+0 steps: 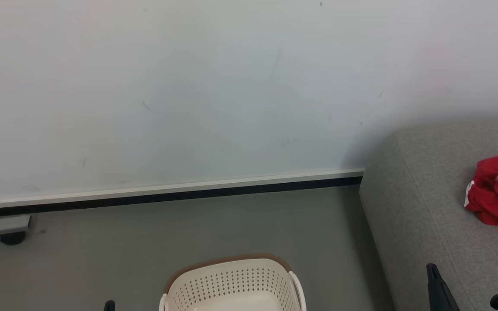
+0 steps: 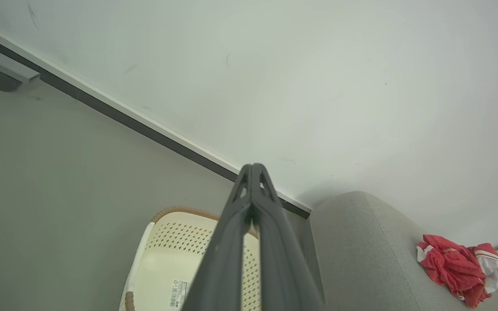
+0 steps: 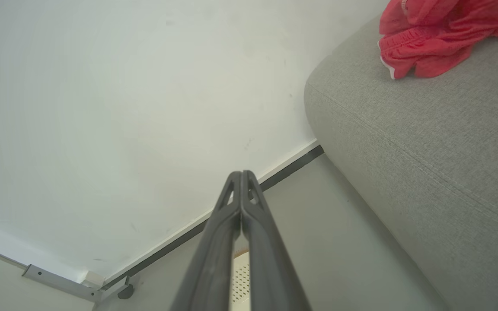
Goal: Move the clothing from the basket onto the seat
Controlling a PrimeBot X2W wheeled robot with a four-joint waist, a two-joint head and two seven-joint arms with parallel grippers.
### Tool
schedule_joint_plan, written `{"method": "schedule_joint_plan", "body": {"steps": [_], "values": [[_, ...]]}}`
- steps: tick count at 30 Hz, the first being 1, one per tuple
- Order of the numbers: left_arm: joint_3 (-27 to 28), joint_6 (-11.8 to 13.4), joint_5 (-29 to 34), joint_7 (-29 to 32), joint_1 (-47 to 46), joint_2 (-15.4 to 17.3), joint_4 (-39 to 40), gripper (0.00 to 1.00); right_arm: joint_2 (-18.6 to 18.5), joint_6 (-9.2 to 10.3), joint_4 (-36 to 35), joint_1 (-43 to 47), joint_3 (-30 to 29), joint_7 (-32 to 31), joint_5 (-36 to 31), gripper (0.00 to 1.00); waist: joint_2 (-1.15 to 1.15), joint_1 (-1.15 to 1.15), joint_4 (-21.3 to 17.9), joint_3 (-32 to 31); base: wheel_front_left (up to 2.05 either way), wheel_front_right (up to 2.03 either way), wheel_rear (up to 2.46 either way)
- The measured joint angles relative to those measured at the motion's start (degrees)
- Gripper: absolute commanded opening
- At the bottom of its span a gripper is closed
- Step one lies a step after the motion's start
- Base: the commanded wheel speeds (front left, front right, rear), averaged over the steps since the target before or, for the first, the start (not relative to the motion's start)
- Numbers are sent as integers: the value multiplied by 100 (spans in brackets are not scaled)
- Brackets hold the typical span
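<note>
The cream perforated basket (image 1: 231, 280) with a brown rim stands on the floor at the bottom centre. The part of its inside that shows (image 2: 162, 263) holds a paper label (image 2: 179, 293) and no red fabric. A bundle of red clothing (image 1: 497, 190) with white trim lies on the grey seat (image 1: 422, 203) at the right, also seen as clothing (image 2: 452, 268) and clothing (image 3: 439, 34). My left gripper (image 2: 253, 166) is shut and empty above the basket; its tip (image 1: 109, 305) peeks in left of the basket. My right gripper (image 3: 241, 172) is shut and empty beside the seat's edge (image 3: 404, 142).
A pale wall with a dark baseboard (image 1: 167, 196) runs behind the basket. A metal bar with a black caster (image 1: 11, 236) sits at the far left by the wall. Grey floor (image 1: 102, 250) spreads between basket, wall and seat.
</note>
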State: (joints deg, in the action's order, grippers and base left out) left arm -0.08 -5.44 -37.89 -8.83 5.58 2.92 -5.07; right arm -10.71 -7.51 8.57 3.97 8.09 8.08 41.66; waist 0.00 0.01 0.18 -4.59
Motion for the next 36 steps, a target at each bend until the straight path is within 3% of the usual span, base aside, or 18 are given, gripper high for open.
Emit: {"method": "schedule_joint_plan", "body": {"steps": [36], "values": [[-71,-94,-2550,510,-610,-1,-509,0,222,2,120,-272,-867,-714,2499,0,0,0,-7,176,0,0,0]]}}
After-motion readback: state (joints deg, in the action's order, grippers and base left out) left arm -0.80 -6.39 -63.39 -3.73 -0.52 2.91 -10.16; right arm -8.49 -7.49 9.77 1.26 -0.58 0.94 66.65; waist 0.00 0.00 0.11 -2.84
